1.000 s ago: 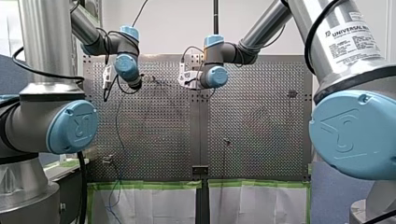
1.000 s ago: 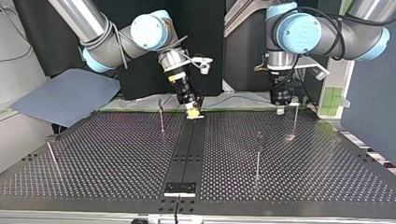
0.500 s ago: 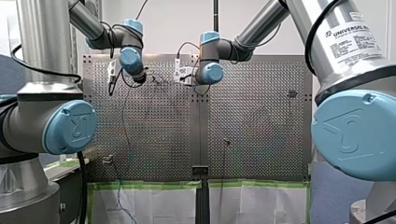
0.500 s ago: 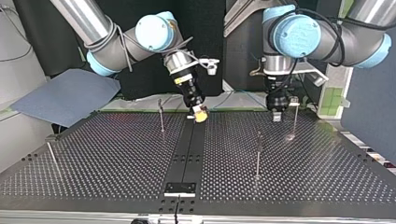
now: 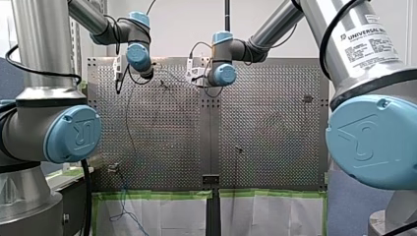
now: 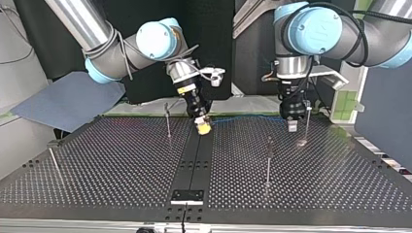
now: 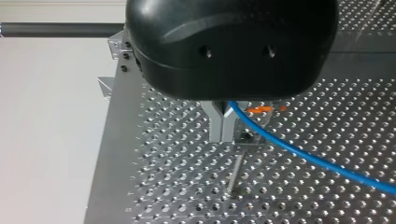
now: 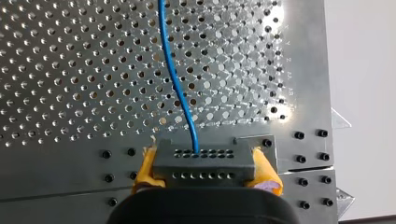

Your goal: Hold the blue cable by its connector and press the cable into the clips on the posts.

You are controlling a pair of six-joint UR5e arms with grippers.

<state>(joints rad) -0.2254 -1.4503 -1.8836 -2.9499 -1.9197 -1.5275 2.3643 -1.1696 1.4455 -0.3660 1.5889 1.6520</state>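
Tension matters: with my right arm's jaws clenched, yellow pads on the dark connector (image 8: 204, 161), and my left arm's jaws pinching the blue cable (image 7: 303, 156) right by a post's clip (image 7: 246, 136), lower it straight and taut. Thin and smooth, it spans the desk's (image 6: 121, 160) far edge between them.
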